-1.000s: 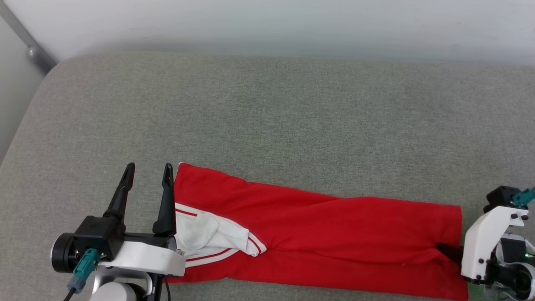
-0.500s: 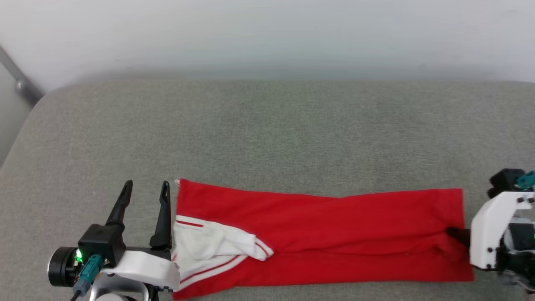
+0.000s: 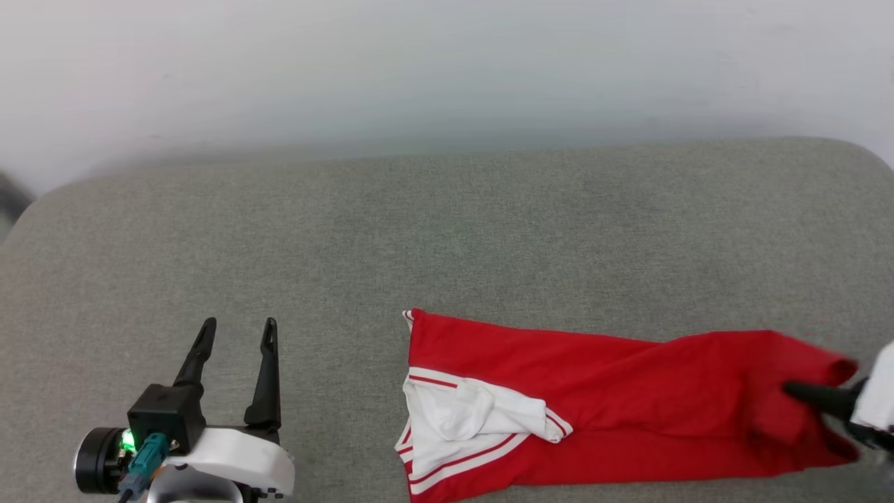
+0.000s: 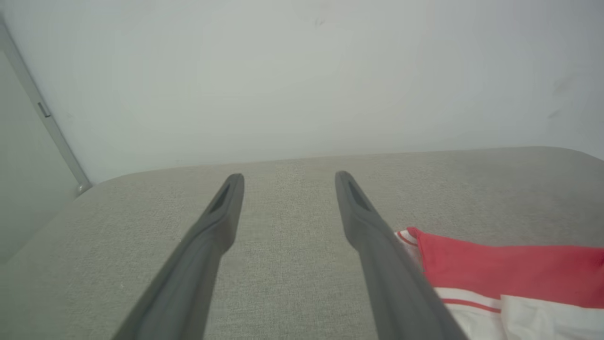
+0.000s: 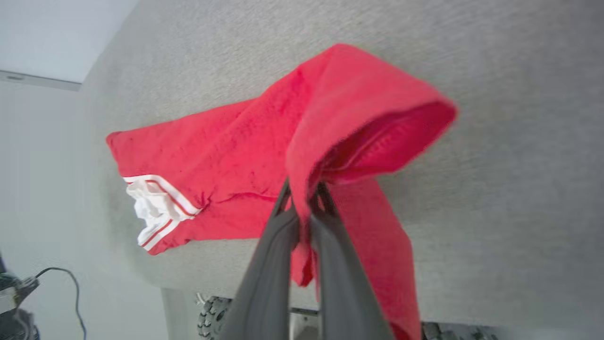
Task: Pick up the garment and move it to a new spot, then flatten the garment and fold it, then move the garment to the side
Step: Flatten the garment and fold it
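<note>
Lying as a long folded strip on the grey fabric cushion (image 3: 447, 230), the red jersey T-shirt (image 3: 628, 391) sits toward the near right part of that surface. Its white sleeve with red striped trim (image 3: 475, 416) is bunched at the left end. The hem end is lifted and puckered where the right gripper (image 5: 304, 191) has its two dark fingers clenched on a small gather of red cloth. In the right wrist view, loose fabric hangs below the pinch.

The left gripper (image 3: 238, 325) hovers well apart from the shirt, over bare cushion, with its fingers spread and nothing between them.

The risk I see lies in that one-sided hold. With only the hem held and the sleeve end lying free, any sideways pull would likely drag the strip, open its fold and crumple the sleeve further. The bite also looks narrow, so the cloth may slip out. The shirt's near edge lies close to the cushion's front, so it could slide off.
</note>
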Motion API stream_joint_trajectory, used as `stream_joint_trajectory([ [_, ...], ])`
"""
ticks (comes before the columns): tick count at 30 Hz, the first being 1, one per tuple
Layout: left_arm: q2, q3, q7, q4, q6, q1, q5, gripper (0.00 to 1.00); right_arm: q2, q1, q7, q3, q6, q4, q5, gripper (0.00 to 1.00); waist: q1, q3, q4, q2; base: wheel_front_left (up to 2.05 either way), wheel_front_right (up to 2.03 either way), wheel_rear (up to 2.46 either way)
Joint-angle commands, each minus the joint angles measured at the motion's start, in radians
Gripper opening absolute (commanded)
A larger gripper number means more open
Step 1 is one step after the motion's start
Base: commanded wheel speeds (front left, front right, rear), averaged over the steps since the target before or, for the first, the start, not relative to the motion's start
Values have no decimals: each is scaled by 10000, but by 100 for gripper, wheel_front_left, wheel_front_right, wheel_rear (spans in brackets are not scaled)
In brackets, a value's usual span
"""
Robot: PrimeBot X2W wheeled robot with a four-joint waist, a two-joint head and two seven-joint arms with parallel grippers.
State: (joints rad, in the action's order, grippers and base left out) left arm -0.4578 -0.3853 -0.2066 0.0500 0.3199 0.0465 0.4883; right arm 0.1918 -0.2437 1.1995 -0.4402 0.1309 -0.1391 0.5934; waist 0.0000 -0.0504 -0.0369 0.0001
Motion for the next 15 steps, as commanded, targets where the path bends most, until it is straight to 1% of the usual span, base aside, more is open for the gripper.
stream_joint_trajectory([
  [1, 25, 44, -85, -36, -4, 25, 71, 100, -543, -226, 440, -108, -4, -57, 554, 0, 0, 58, 7, -1, 0, 0, 0],
  [2, 16, 55, -82, -42, -8, 35, 69, 100, -820, -288, 638, -156, -4, -68, 881, 0, 0, 75, 13, -1, 0, 0, 0],
  [5, -1, 41, -67, -45, -23, 100, 76, 100, -1285, -477, 1203, -122, -4, -222, 1916, 0, 0, 75, 99, -1, 0, 0, 0],
  [6, 7, 3, -49, -38, -46, 140, 65, 100, -1352, -514, 1303, -59, -4, -316, 2256, 0, 0, 68, 159, -1, 0, 0, 0],
  [7, 7, 3, -49, -38, -46, 140, 65, 100, -1352, -514, 1303, -59, -4, -316, 2256, 0, 0, 68, 159, -1, 0, 0, 0],
  [8, 13, -24, -32, -42, -64, 173, 57, 100, -1408, -586, 1390, 73, -4, -473, 2578, 0, 0, 54, 218, -1, 0, 0, 0],
  [11, 35, -82, -21, -68, -103, 250, 63, 100, -1449, -703, 1148, 925, -4, -1152, 3894, 0, 0, -6, 405, -1, 0, 0, 0],
  [15, 129, -244, 78, -43, -146, 383, 14, 100, -1430, -839, 184, 2648, -4, -1887, 5400, 0, 0, -108, 686, -1, 0, 0, 0],
])
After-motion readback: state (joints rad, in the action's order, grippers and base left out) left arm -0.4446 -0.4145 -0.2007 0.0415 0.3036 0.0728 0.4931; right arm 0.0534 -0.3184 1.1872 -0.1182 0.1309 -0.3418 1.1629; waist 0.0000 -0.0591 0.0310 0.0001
